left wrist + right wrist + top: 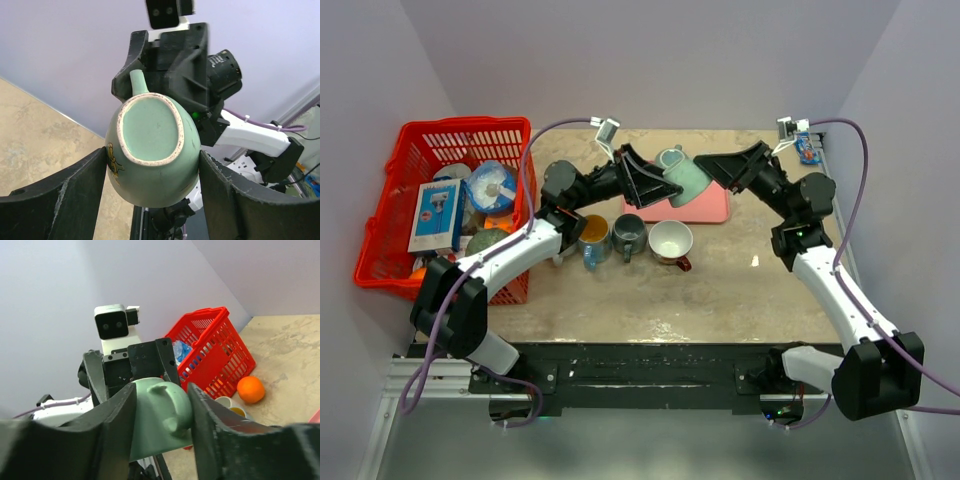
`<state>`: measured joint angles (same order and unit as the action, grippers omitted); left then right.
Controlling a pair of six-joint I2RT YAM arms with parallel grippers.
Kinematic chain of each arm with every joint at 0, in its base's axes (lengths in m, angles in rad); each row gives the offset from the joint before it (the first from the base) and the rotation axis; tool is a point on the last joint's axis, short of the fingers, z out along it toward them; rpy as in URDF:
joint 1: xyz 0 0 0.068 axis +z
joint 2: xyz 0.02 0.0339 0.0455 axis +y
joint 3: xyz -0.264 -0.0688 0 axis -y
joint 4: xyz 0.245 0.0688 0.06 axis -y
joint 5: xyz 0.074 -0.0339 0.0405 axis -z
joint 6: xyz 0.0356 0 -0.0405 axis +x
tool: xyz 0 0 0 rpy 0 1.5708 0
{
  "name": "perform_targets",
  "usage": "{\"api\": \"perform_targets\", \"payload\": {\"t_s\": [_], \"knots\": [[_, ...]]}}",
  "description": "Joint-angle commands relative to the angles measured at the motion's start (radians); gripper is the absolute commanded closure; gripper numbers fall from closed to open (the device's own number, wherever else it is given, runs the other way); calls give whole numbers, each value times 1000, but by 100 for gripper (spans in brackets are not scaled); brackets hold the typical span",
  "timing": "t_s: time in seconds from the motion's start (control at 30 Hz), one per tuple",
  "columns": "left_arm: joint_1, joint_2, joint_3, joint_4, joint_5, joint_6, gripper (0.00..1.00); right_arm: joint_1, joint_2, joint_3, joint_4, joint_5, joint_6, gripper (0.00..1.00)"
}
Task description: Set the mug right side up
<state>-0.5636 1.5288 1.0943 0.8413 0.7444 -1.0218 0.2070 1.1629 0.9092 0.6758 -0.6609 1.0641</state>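
Lilac walls enclosed the table (740, 290). Above its pink tray (712, 210) at 12 o'clock, the green mug (682, 180) was clamped by the left gripper (661, 184); the right gripper (710, 171) flanked its handle (171, 406), grip indeterminable. Cups (630, 236) stood near the table's centre.

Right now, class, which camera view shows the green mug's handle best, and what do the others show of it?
The right wrist view: the handle sits close up, mid-frame, between the right gripper fingers. The left wrist view shows only a stub of it above the mug body; the top view shows the mug small, its handle indistinct.
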Motion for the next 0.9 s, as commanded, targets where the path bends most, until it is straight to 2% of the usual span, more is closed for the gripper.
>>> {"api": "perform_targets", "payload": {"t_s": [0.0,0.03,0.1,0.13,0.23,0.3,0.4,0.43,0.47,0.5,0.6,0.63,0.7,0.73,0.87], "knots": [[4,-12,-4,94,-37,-21,100,-4,-19,3,54,21,14,59],[4,-13,-7,94,-40,-23,100,-6,-17,8,51,17,11,72],[4,-13,-10,96,-42,-24,100,-4,-20,17,33,14,1,87],[4,-13,-10,96,-43,-24,100,-6,-20,28,7,11,-25,99],[5,-13,-11,93,-40,-23,99,-6,-37,45,-59,15,-91,100],[4,-16,-10,85,-42,-17,91,-4,-48,56,-102,17,-133,100],[4,-22,-8,50,-43,18,72,-4,-66,86,-214,18,-237,100],[5,-30,-4,7,-46,35,54,-6,-72,105,-285,20,-268,100],[7,-36,-1,-22,-50,83,46,-6,-80,117,-336,36,-347,100],[7,-44,3,-56,-68,113,34,-6,-86,134,-394,55,-390,100],[14,-99,18,-230,-144,261,20,-4,-95,201,-617,130,-562,100],[16,-110,27,-339,-169,300,19,-4,-92,239,-731,148,-605,100],[16,-133,58,-447,-255,409,12,-4,-78,295,-890,251,-734,100],[16,-137,70,-547,-282,440,11,-4,-75,307,-928,277,-813,100],[18,-151,113,-735,-391,561,8,-3,-57,345,-1050,403,-992,100]]}}
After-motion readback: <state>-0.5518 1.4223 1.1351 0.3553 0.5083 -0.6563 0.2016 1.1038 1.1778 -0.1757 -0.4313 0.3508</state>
